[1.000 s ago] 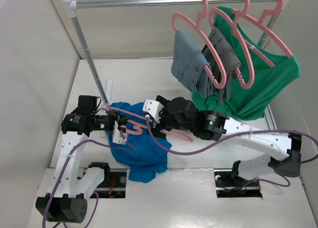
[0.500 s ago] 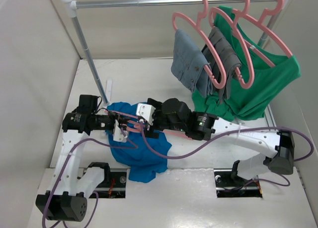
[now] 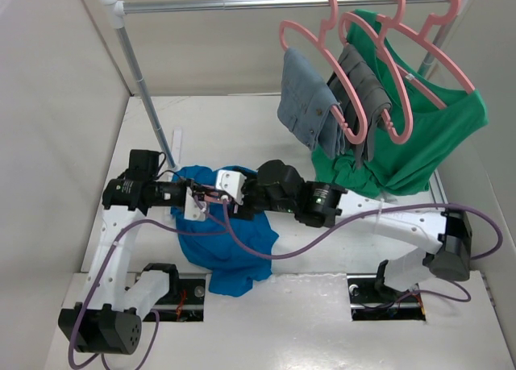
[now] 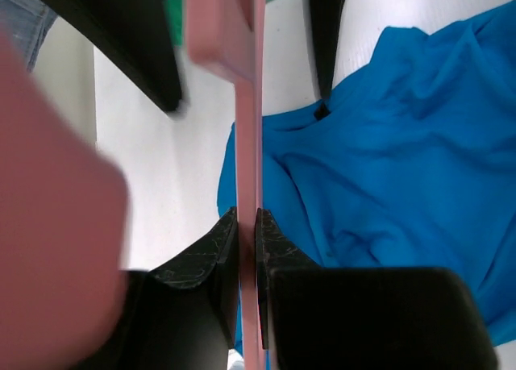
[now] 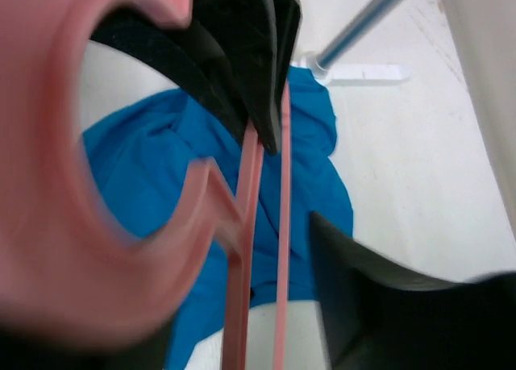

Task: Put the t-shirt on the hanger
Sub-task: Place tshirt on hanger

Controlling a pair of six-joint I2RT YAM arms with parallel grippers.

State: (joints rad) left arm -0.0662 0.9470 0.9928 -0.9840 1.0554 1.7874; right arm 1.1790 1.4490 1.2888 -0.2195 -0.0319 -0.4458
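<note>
The blue t-shirt (image 3: 234,249) lies crumpled on the white table in front of the left arm; it also shows in the left wrist view (image 4: 387,144) and the right wrist view (image 5: 153,160). The pink hanger (image 3: 208,196) is held low over the shirt between the two grippers. My left gripper (image 3: 196,201) is shut on a thin bar of the hanger (image 4: 248,168). My right gripper (image 3: 222,189) is open, its fingers (image 4: 137,47) spread on either side of the hanger's frame (image 5: 242,225). The blurred hook fills the left of the right wrist view.
A metal clothes rail (image 3: 242,3) runs along the back, its pole (image 3: 149,104) at the left. On its right end hang pink hangers with a denim garment (image 3: 306,100), a grey one (image 3: 367,96) and a large green shirt (image 3: 435,136). White walls close in both sides.
My right arm has moved left toward the left gripper, closing around the hanger. The left gripper keeps its hold on the hanger and has shifted slightly.
</note>
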